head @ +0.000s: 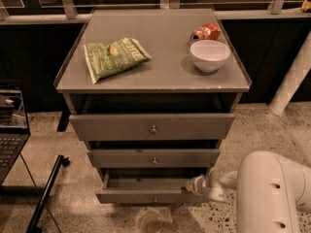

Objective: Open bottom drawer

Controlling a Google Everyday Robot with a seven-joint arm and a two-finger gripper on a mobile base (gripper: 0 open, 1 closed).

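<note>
The bottom drawer (146, 197) is the lowest grey front of the cabinet, with a tiny round knob (155, 198) at its centre. It stands pulled out further than the two fronts above, and a strip of its plain grey inside (146, 183) shows. My gripper (193, 185) is at the drawer's right end, at the top edge of the front, on a white arm (272, 188) that comes in from the lower right. The gripper touches or sits right at the drawer's right corner.
Top drawer (151, 126) and middle drawer (153, 158) stand slightly out. On the cabinet top (165, 67) lie a green chip bag (114, 57), a white bowl (210, 55) and a red can (206, 32). A laptop (10, 125) on a stand is at left, a white post (291, 81) at right.
</note>
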